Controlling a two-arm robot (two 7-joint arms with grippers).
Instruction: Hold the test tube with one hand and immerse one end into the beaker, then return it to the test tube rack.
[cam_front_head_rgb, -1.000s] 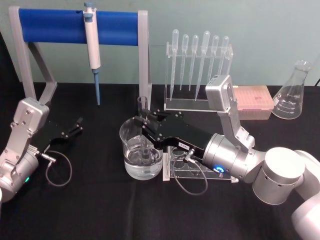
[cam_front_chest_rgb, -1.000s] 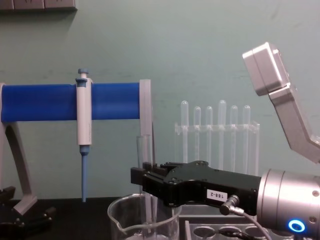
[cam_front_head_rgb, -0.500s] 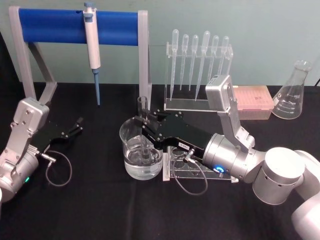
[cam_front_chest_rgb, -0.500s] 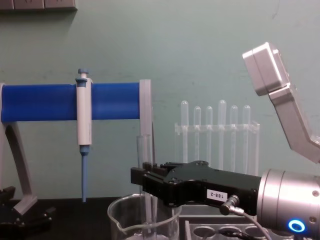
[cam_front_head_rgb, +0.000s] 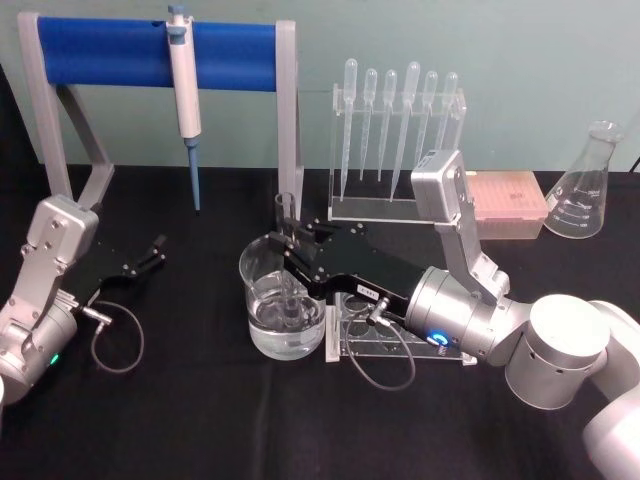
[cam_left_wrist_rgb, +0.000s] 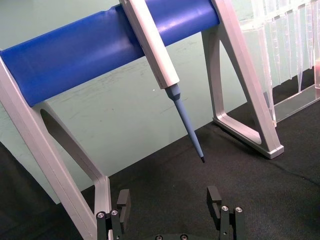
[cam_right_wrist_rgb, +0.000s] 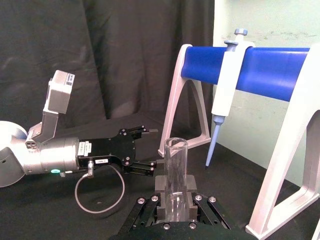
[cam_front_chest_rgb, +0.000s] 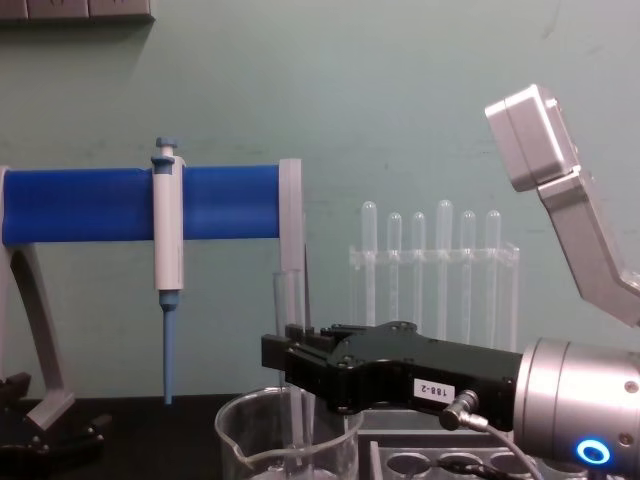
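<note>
The right gripper (cam_front_head_rgb: 288, 248) reaches over the beaker (cam_front_head_rgb: 258, 300) and is closed on the test tube (cam_front_head_rgb: 284, 210). The tube stands upright, with its lower end in the water and its rim above the gripper. The beaker stands on the black surface (cam_front_head_rgb: 200, 420), just beside a clear rack (cam_front_head_rgb: 345, 345) that lies under the right arm. The left gripper (cam_front_head_rgb: 152, 252) rests low at the left, its fingers apart and holding nothing.

Lighting was bright and even, shadows soft. Small glints on beaker (cam_front_head_rgb: 268, 335); black table (cam_front_head_rgb: 200, 420) read dark.
</note>
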